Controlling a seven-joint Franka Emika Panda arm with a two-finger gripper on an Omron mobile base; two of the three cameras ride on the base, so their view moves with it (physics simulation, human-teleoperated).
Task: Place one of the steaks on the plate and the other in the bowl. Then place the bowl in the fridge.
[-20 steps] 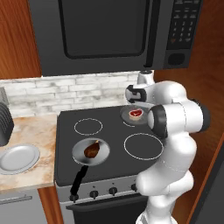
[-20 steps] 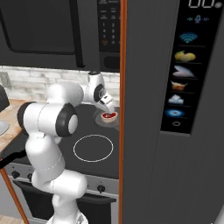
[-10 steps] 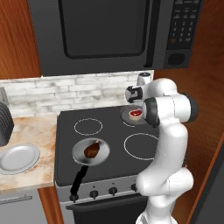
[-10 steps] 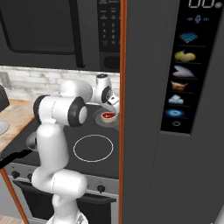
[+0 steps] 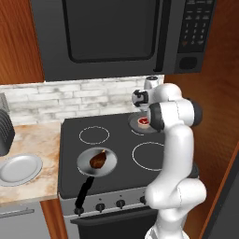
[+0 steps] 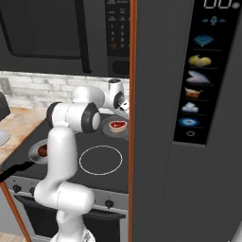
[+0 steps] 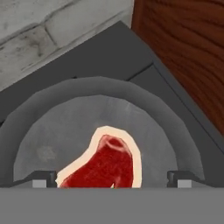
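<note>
The red steak (image 7: pixel 105 164) with its pale rim lies in a grey pan (image 7: pixel 109 109) on the back right burner, also seen as the red steak (image 5: pixel 143 122) (image 6: pixel 117 125). My gripper (image 7: pixel 111 179) (image 5: pixel 141 109) (image 6: pixel 124 108) hangs just above it, open, with a fingertip (image 7: pixel 43 177) on either side and nothing held. The dark brown steak (image 5: pixel 97 160) (image 6: pixel 42 150) rests in a black-handled frying pan (image 5: pixel 108 164) on the front left burner. The light-grey plate (image 5: pixel 18 168) sits bare on the counter to the left of the stove. The fridge (image 6: pixel 189 118) stands shut on the right. The bowl is out of view.
A microwave (image 5: pixel 116 32) hangs low over the stove. A wooden panel (image 6: pixel 133 94) separates stove and fridge, close to the gripper. A dark ribbed object (image 5: pixel 4 133) stands at the counter's left edge. The frying pan's handle (image 5: pixel 83 196) juts past the stove front.
The arm's elbow has swung in over the stove while the hand stays over the red steak. Both steaks and the plate lie where they were.
</note>
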